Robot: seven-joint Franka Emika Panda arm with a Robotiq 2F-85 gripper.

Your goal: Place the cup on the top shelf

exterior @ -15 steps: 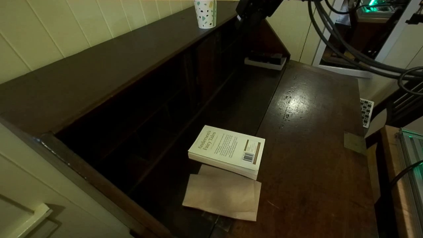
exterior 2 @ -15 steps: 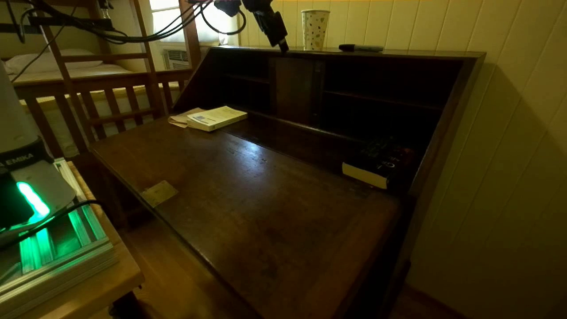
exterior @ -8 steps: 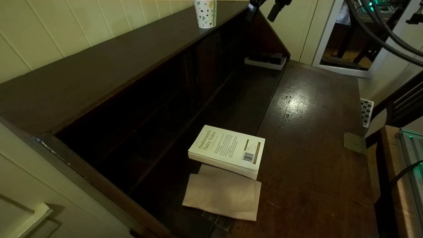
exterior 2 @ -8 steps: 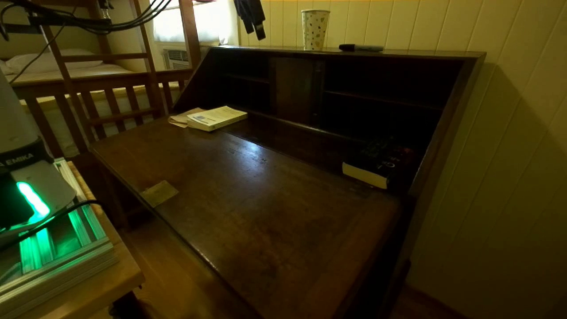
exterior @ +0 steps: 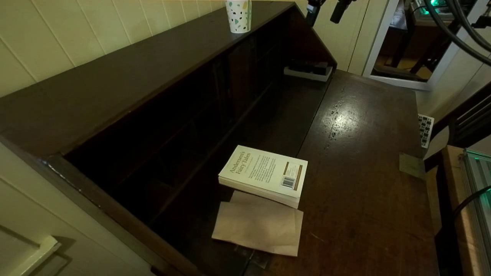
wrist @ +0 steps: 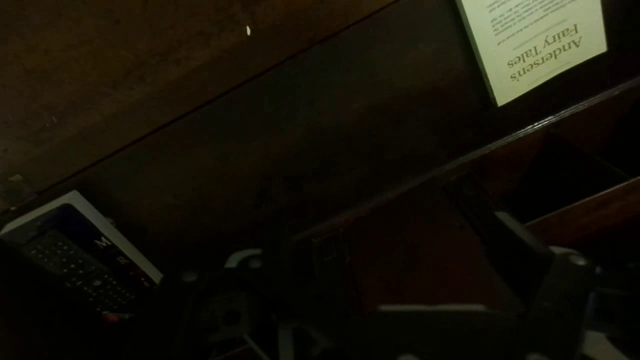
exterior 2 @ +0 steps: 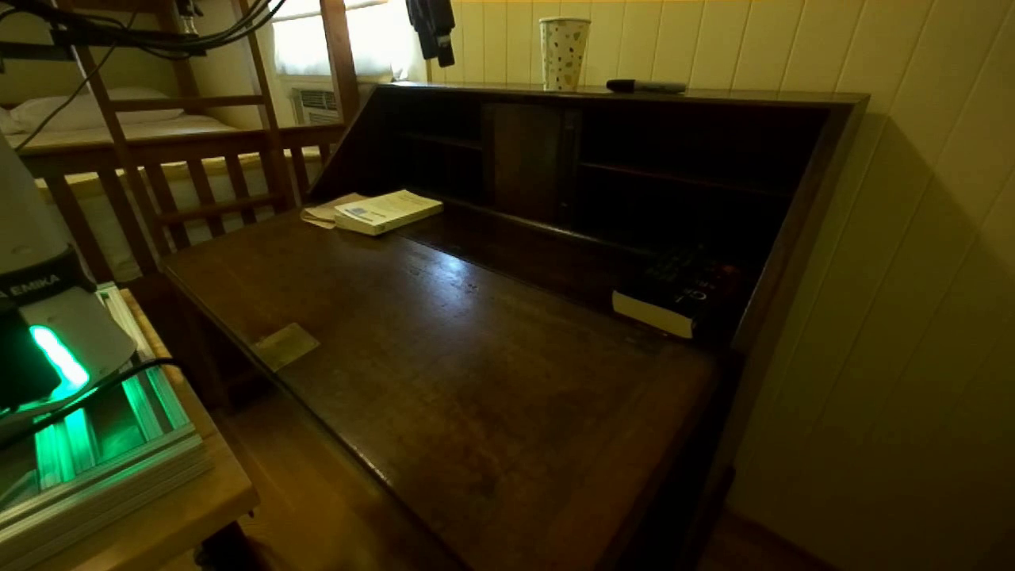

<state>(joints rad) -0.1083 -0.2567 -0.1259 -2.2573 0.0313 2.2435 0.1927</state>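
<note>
Cup stands upright on the top shelf, well apart from the claw, whose parted jaws look empty, though the wrist view is dark; placing seems done, retreat should follow.

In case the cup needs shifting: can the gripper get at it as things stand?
Probably yes: the open, empty gripper hangs apart from the cup, upright on the top shelf. Nothing visible stands between them; in an exterior view, the dark marker lies beyond the cup from the gripper.

Paper cup, glossy wooden desktop
</note>
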